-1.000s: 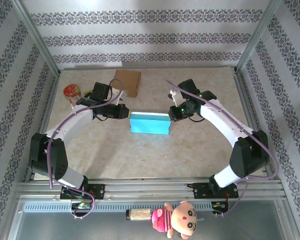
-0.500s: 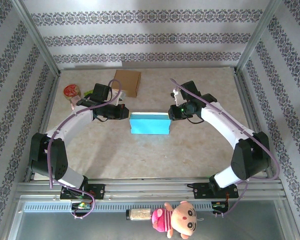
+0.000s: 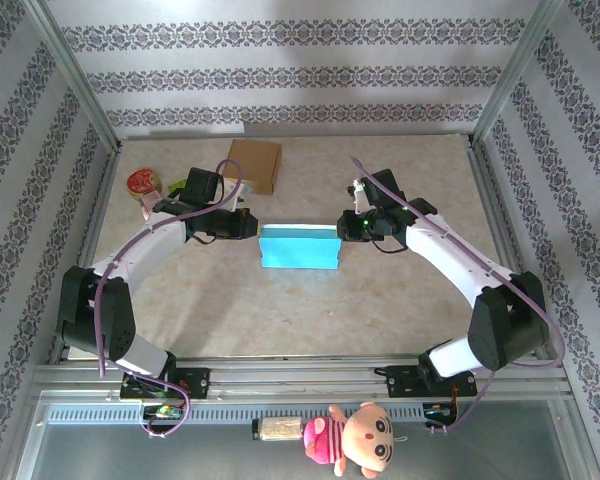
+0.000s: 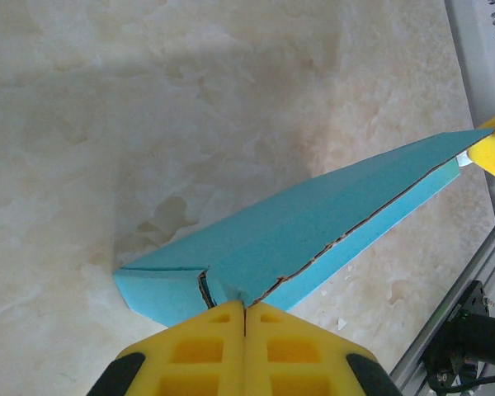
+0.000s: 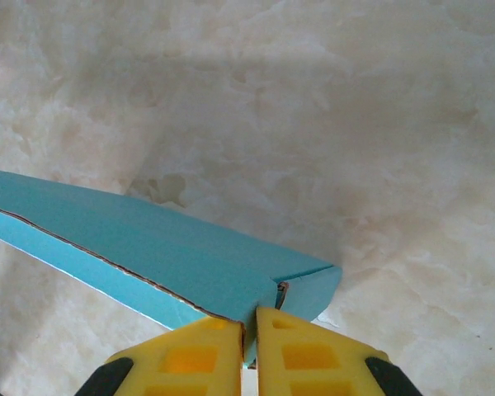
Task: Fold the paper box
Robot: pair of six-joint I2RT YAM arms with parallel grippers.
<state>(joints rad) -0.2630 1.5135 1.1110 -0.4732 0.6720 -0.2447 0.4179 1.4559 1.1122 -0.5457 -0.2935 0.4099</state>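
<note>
Paper box: the teal paper box (image 3: 300,247) stands upright and long in the middle of the marbled table (image 3: 310,310), stretched crosswise between the two arms.
Left gripper: the left gripper (image 4: 245,309) is at the box's left end. Its yellow fingers (image 4: 202,351) are pressed flat together, and the raw brown cardboard edge of the box runs straight into the seam between them, so it looks pinched there.
Right gripper: the right gripper (image 5: 249,318) is at the opposite end. Its yellow fingers (image 5: 309,355) are almost together, with a sliver of teal wall caught in the narrow slot between them.
Box shape: from both wrist views the top panel slopes like a shallow roof, and a torn-looking brown edge runs along its length. The end by the left gripper is folded in at a small crease.
Brown cardboard box: a plain one (image 3: 254,164) sits near the back wall, well apart from the teal box.
Tape roll: a round reddish roll (image 3: 143,182) lies at the table's far left, beside the left arm.
Plush doll: a pink-dressed doll (image 3: 365,438) lies on the rail in front of the arm bases.
</note>
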